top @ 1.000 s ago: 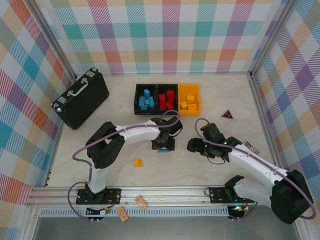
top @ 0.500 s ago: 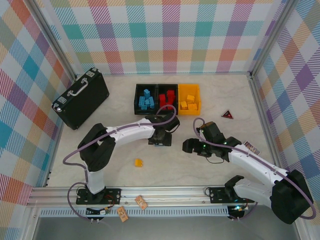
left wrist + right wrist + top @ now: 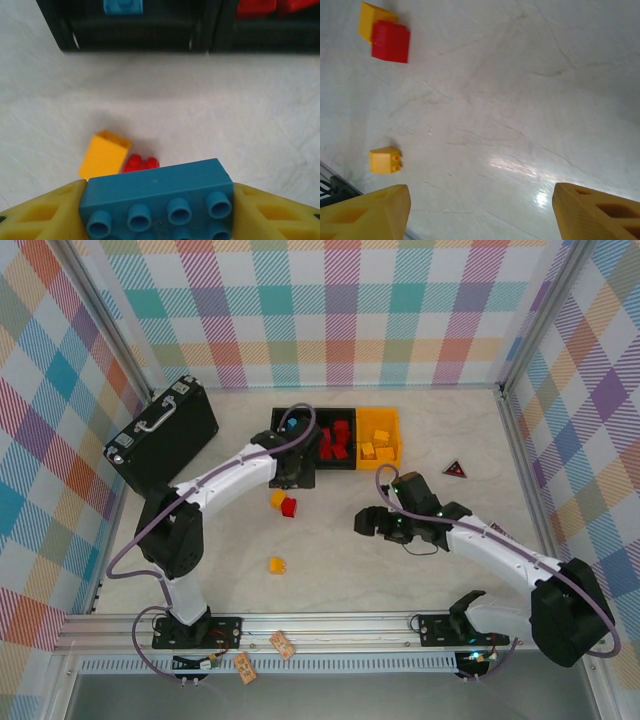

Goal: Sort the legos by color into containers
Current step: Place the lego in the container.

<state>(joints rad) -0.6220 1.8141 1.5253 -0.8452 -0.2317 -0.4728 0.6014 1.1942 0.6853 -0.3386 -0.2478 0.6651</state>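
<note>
near zone: a lone yellow brick sits on the table, well apart from the other items; it also shows in the right wrist view.

right gripper: hovers above bare table to the right of centre. jaws spread wide, nothing between the yellow fingers. in the right wrist view the surface under it is bare.

mid zone: a yellow brick and a red brick lie touching each other on the table, just short of the containers. the left wrist view shows the same pair, yellow on the left, red beside it. the right wrist view shows the red one partly overlapping the yellow one.

left gripper: reached out to the near wall of the left black bin. jaws closed on a blue brick, studs facing the camera, clamped by its short ends between the yellow fingers. the brick is held off the table, above the yellow and red pair.

far zone: three joined bins in a row. left black bin holds blue bricks, partly hidden by the arm in the top view. middle black bin holds red bricks. yellow-orange bin holds yellow bricks. a dark triangle lies right of the bins; a black briefcase lies to their left.
</note>
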